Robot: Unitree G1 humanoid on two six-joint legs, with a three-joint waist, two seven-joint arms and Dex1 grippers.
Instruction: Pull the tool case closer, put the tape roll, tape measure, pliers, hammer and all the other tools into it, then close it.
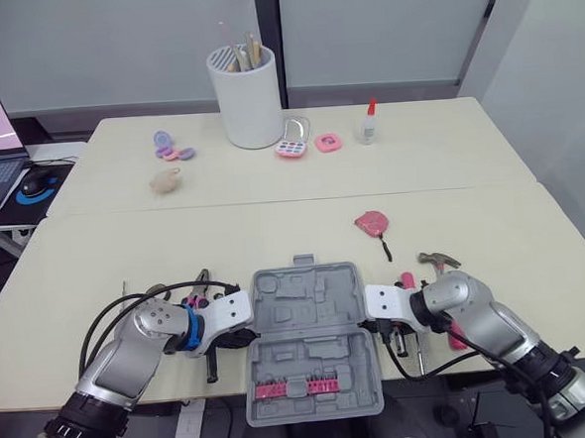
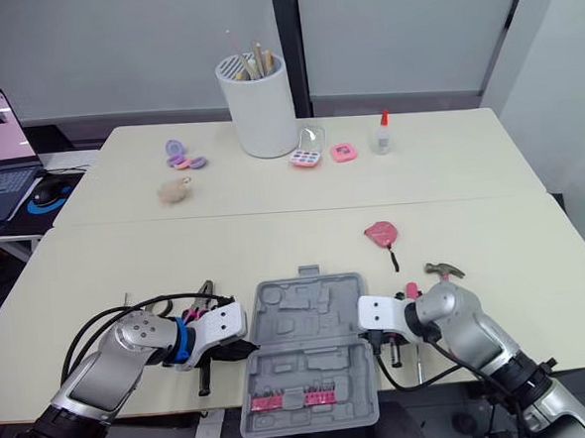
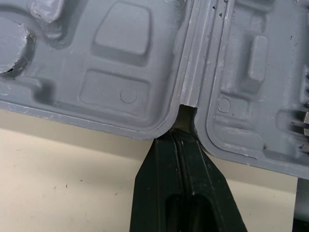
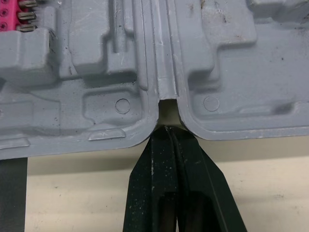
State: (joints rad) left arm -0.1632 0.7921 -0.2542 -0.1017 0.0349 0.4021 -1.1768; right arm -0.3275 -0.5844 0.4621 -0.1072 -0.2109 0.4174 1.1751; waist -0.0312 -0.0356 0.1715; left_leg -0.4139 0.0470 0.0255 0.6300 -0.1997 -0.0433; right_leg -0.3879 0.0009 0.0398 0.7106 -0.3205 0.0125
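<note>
Grey tool case (image 4: 96, 63) lying open, right pincer (image 4: 166, 129) tips together at hinge notch

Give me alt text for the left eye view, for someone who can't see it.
An open grey tool case lies at the near edge of a cream table, with the left gripper and right gripper, both shut, at its hinge ends. A pink tape measure and a hammer lie to its right.

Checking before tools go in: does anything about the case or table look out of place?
Yes. The open tool case lies partly off the table: its near half, holding the pink bits, overhangs the front edge. It might tip if loaded there.
</note>
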